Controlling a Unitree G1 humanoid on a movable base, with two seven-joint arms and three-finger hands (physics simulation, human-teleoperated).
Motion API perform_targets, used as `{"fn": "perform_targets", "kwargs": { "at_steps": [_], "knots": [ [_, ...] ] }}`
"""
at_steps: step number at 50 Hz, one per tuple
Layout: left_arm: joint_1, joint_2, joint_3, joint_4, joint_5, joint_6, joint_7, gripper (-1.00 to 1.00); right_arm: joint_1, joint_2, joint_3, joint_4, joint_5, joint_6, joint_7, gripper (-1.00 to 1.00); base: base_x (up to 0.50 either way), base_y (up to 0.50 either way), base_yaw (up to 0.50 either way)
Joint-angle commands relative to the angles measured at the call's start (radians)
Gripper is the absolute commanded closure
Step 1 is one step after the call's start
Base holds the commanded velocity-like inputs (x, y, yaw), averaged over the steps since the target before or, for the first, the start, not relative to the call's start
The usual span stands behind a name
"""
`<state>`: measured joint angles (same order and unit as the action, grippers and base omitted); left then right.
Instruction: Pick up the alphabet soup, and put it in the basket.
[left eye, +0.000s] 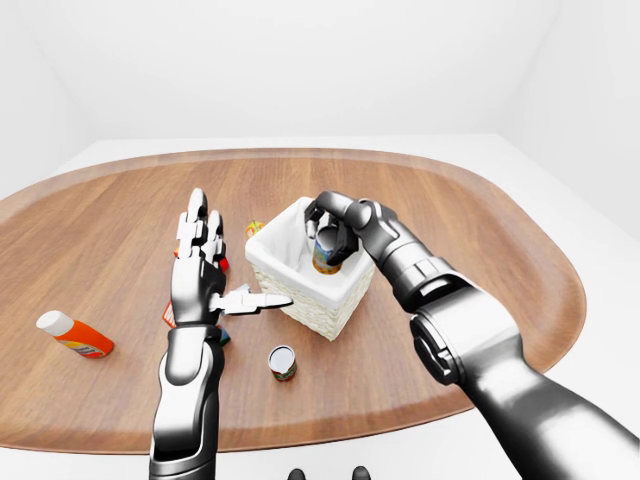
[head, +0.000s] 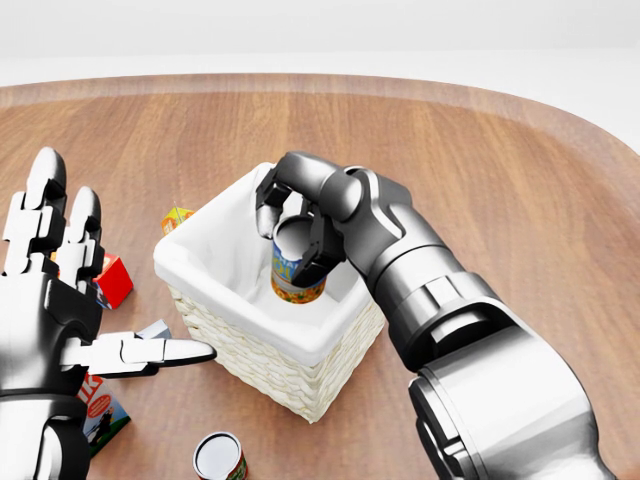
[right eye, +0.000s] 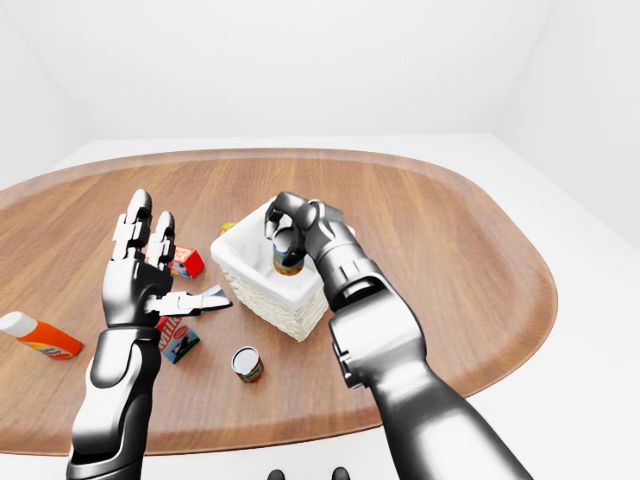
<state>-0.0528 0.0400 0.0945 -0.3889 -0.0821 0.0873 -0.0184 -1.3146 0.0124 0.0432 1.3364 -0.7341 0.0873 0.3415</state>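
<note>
Head view, alphabet soup (head: 297, 265): hanging upright inside the basket (head: 215, 305), long axis near vertical.
Right hand (head: 295, 225): fingers clenching the can from above.
Left hand (head: 60, 300): fingers splaying free, idling beside the basket above the desk (head: 520, 180).

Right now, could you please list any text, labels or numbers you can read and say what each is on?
None reads in full.
Alphabet soup can, held in the right hand: blue and yellow label, lettering blurred.
Carton at head view's bottom left: red letters, perhaps "IK", cut off.
Orange bottle: label too small.
</note>
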Motion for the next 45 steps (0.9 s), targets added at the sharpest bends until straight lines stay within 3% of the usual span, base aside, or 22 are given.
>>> {"fn": "perform_targets", "kwargs": {
  "at_steps": [1, 22, 33, 34, 36, 37, 45],
  "knots": [
    [-0.002, 0.001, 0.003, -0.004, -0.002, 0.000, 0.001, -1.00, -0.037, -0.003, -0.035, 0.009, -0.010, 0.000, -0.022, 1.00, 0.00, 0.00, 0.00],
    [-0.001, 0.003, 0.006, -0.004, -0.008, 0.000, 0.000, -1.00, -0.059, -0.015, -0.084, 0.022, 0.004, 0.000, -0.166, 1.00, 0.00, 0.00, 0.00],
    [-0.004, 0.004, 0.009, 0.010, -0.009, 0.000, -0.003, -1.00, -0.045, -0.012, -0.084, 0.025, 0.003, 0.000, -0.181, 1.00, 0.00, 0.00, 0.00],
    [-0.005, 0.004, 0.009, 0.013, -0.010, 0.000, -0.003, -1.00, -0.044, -0.011, -0.082, 0.025, 0.000, 0.000, -0.177, 0.40, 0.00, 0.00, 0.00],
    [-0.005, 0.004, 0.009, 0.013, -0.010, 0.000, -0.003, -1.00, -0.044, -0.011, -0.083, 0.025, 0.000, 0.000, -0.177, 0.40, 0.00, 0.00, 0.00],
    [-0.005, 0.005, 0.010, 0.015, -0.010, 0.000, -0.004, -1.00, -0.045, -0.011, -0.083, 0.025, 0.000, 0.000, -0.170, -1.00, 0.00, 0.00, 0.00],
    [-0.003, 0.004, 0.007, 0.012, -0.008, 0.000, -0.003, -1.00, -0.044, -0.008, -0.085, 0.024, 0.001, 0.000, -0.168, -1.00, 0.00, 0.00, 0.00]
  ]
}}
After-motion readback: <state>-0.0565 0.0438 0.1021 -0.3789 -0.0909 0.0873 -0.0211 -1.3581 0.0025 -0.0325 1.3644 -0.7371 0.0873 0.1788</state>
